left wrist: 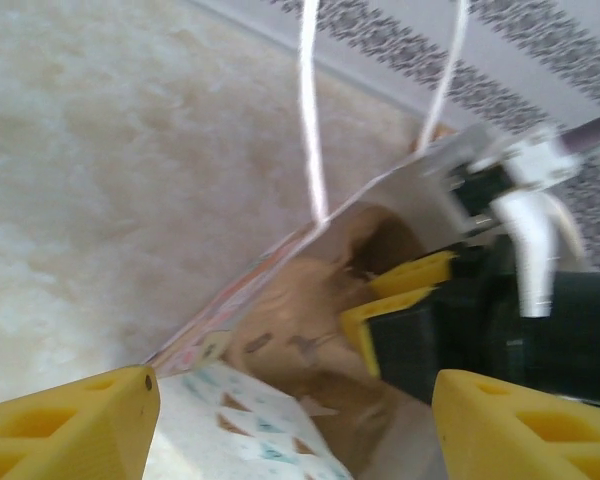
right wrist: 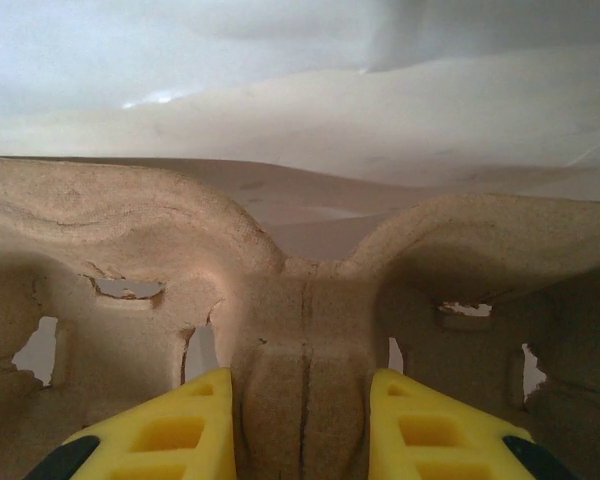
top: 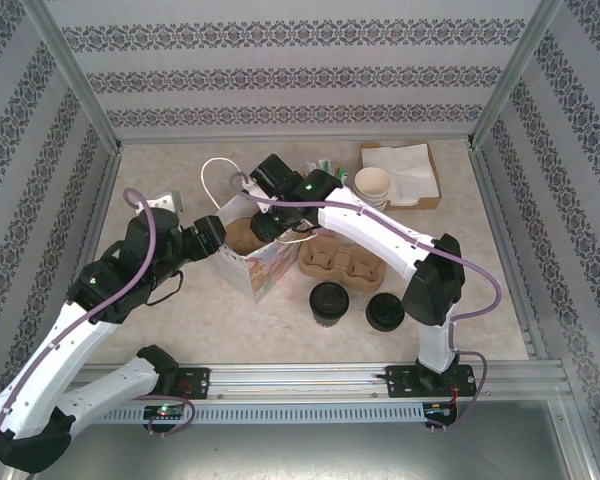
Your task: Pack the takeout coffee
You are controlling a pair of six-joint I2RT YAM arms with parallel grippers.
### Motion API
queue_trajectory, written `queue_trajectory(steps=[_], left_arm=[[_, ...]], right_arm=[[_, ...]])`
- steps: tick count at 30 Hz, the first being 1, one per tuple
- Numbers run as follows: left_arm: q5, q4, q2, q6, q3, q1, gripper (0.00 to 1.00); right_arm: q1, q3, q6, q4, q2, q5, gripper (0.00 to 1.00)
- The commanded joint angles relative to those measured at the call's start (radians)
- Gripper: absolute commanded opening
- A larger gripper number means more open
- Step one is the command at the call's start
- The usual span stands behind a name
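Beige marbled tabletop (top: 180,310) is seen enclosed by patterned walls on three sides, with two arms bolted at its near edge. Nearest to the bases, two black-topped round things are set side by side, just apart: the left one is taken for the takeout coffee (top: 329,300), one lidded cup standing upright on the tabletop outside the bag, while the right one (top: 387,312) shows as a black lid, and whether a cup is under it cannot be told. Just behind them one pulp cup carrier (top: 342,263) is laid flat on the tabletop. To its left one paper bag (top: 263,270) is stood open, printed on the outside, with one of its two white cord handles (left wrist: 308,110) raised above its rim. The left hand (left wrist: 292,395) is held released at the bag's left rim, its two yellow fingers spread wide with the rim's edge between them and nothing gripped. The right hand (right wrist: 300,385) is lowered into the bag from the far side and is clenched on the middle ridge of a second pulp carrier (right wrist: 300,300), which is thus counted as one inside the bag against one outside. Its yellow fingers (left wrist: 405,275) are also caught from the left wrist, deep in the bag's mouth. Farther back, on the right, one stack of lidless cream cups (top: 373,184) is placed just beside one brown tray (top: 427,203) in which white napkins (top: 405,160) are kept.
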Motion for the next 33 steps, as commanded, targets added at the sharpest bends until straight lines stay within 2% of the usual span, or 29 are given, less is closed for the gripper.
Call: queue_trajectory(steps=[1, 8, 16, 33], left_arm=[[0.031, 0.054, -0.026, 0.013, 0.032, 0.010, 0.74], [-0.031, 0.039, -0.039, 0.008, 0.058, 0.011, 0.74], [-0.090, -0.007, 0.032, 0.023, 0.074, 0.014, 0.75], [-0.024, 0.041, 0.094, 0.012, 0.047, 0.078, 0.76]], right_arm=[[0.026, 0.039, -0.057, -0.048, 0.025, 0.094, 0.29], [0.038, 0.031, -0.074, -0.049, 0.038, 0.116, 0.30], [0.048, 0.004, -0.107, -0.022, 0.036, 0.168, 0.29], [0.054, 0.026, -0.140, -0.060, 0.111, 0.182, 0.28]])
